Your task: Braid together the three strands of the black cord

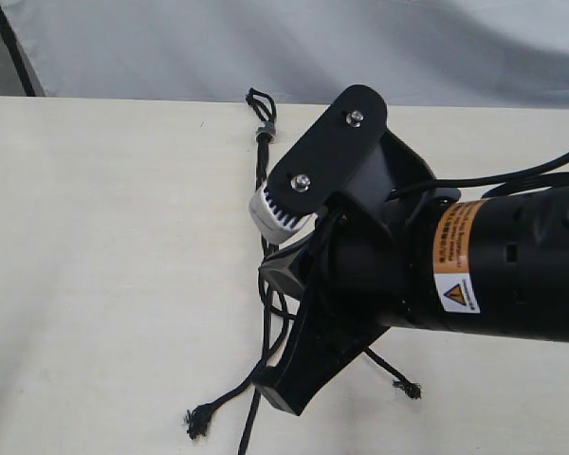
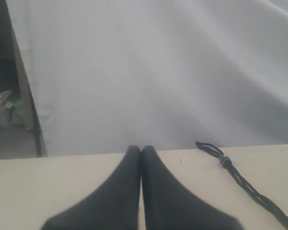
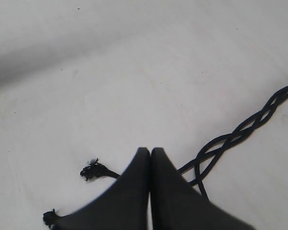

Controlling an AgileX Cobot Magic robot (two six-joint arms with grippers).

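Observation:
The black cord lies on the pale table, its small loop [image 1: 257, 99] and grey band [image 1: 263, 131] at the far edge. Below the band the cord [image 3: 240, 134] is plaited for a stretch, and my right arm hides most of it in the exterior view. The three strands run loose past the plait, two ending in frayed tips [image 1: 197, 420] [image 1: 408, 387] and one leaving the view's bottom edge. My right gripper [image 3: 150, 151] is shut and holds nothing, hovering over the loose ends [image 3: 91, 170]. My left gripper [image 2: 141, 148] is shut and empty, left of the loop [image 2: 206, 146].
The bulky black right arm [image 1: 493, 265] with its orange warning label fills the middle right of the exterior view. A white cloth backdrop [image 1: 294, 43] hangs behind the table's far edge. A dark post [image 2: 26, 96] stands beside the backdrop.

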